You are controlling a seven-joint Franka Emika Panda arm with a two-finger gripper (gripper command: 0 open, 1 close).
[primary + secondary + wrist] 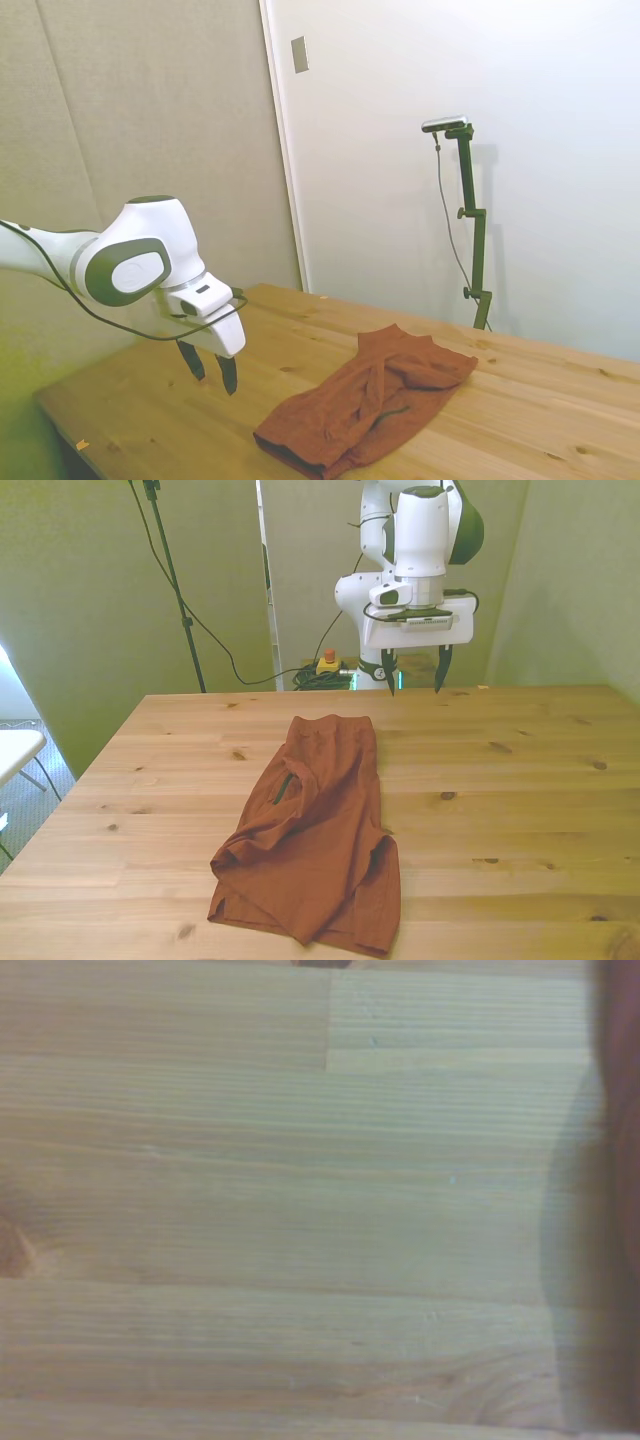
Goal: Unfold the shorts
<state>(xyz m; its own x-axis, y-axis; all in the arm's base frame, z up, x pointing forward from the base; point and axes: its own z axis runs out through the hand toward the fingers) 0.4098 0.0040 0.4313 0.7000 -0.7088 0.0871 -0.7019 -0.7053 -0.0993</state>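
Soft even light — blurry wrist view

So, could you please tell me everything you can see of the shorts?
The shorts are rust-brown soft cloth, wrinkled and folded over on themselves. A dark pocket opening shows near the waist end. They lie flat on the wooden table, long axis running away from the robot, waist end nearer it. Only the table touches them; the open hand hangs apart, above bare wood.

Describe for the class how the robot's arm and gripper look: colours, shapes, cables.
The arm is glossy white with rounded joints and grey oval caps. A thin black cable loops beneath it. The gripper has a white boxy body and two short dark fingers.
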